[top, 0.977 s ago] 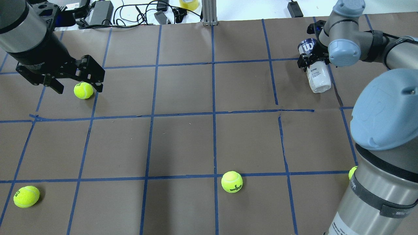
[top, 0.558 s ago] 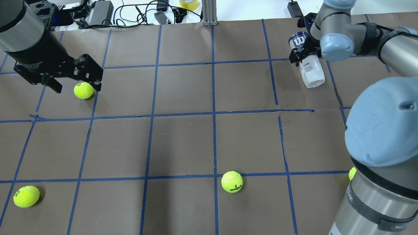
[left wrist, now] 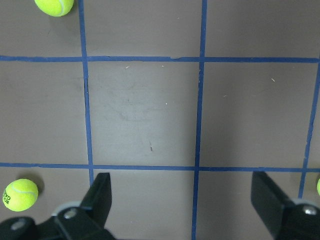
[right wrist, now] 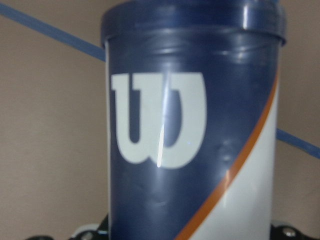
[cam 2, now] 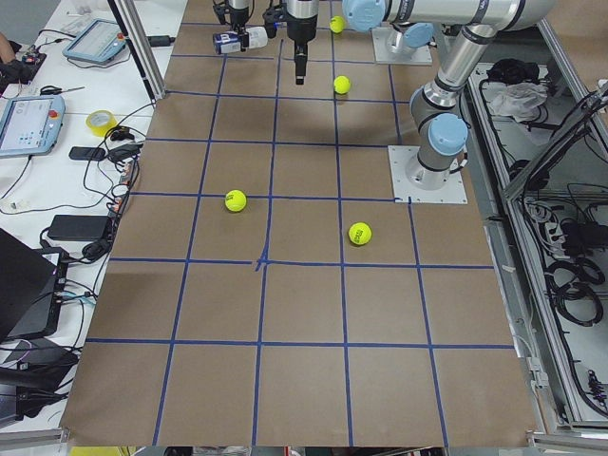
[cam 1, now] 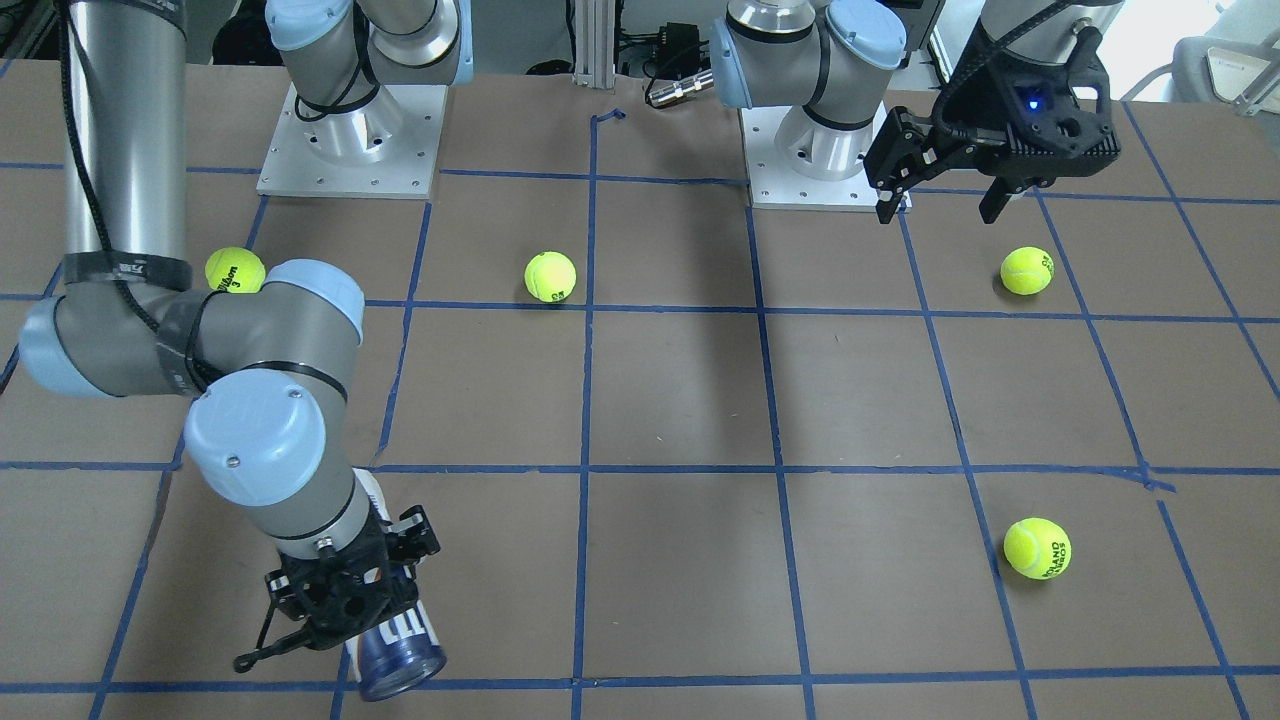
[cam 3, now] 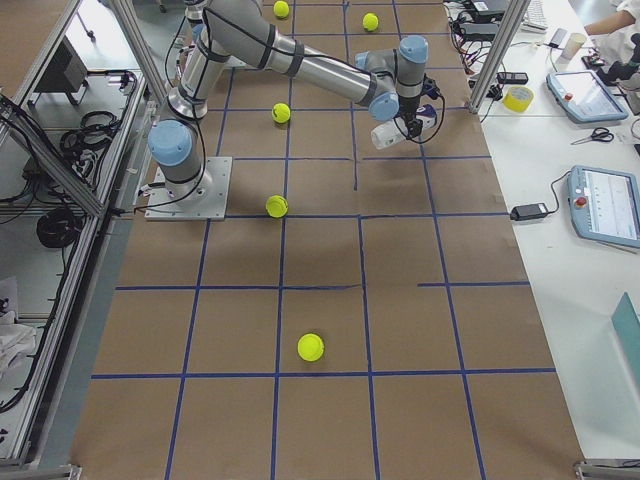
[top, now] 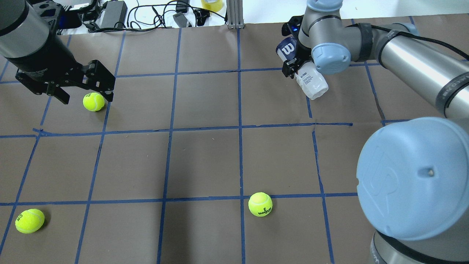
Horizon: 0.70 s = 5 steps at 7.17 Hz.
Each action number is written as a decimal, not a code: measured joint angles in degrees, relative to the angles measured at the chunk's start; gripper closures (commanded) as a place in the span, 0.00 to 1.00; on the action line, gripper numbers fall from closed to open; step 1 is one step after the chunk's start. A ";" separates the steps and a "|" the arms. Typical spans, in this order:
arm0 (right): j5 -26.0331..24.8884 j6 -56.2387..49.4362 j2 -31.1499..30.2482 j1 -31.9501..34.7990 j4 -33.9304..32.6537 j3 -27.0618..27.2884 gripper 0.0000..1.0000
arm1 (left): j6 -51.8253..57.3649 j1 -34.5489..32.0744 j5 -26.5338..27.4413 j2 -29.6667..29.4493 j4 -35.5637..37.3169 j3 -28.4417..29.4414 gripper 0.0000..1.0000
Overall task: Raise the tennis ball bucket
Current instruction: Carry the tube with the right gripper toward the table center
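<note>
The tennis ball bucket (top: 309, 79), a slim can with a navy label and a white "W", is held tilted above the table in my right gripper (top: 293, 65), which is shut on it near the far edge. It also shows in the front view (cam 1: 400, 645) under the right gripper (cam 1: 345, 590), and it fills the right wrist view (right wrist: 195, 130). My left gripper (top: 87, 96) is open and empty, hovering by a tennis ball (top: 93, 101) at the far left. Its fingers (left wrist: 100, 195) stand wide apart.
Loose tennis balls lie at the front middle (top: 260, 204) and front left (top: 29, 220). Cables and power bricks (top: 117, 11) and a metal post (top: 234, 14) sit past the far edge. The right arm's big elbow (top: 414, 176) covers the front right.
My right gripper has carried the can leftward along the far edge, from the far right towards the middle. The left gripper has barely moved.
</note>
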 measured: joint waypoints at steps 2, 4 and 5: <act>0.08 -10.26 -0.67 4.31 -0.50 0.06 0.26 | 0.03 0.56 -0.01 -0.02 0.15 0.06 0.00; 0.30 -21.12 -0.86 8.17 -1.92 0.07 0.26 | 0.10 3.64 -0.34 -0.42 0.20 0.30 0.00; 0.31 -25.39 -0.79 10.15 -2.97 0.10 0.26 | 0.81 5.74 -0.58 -0.46 0.20 0.45 0.00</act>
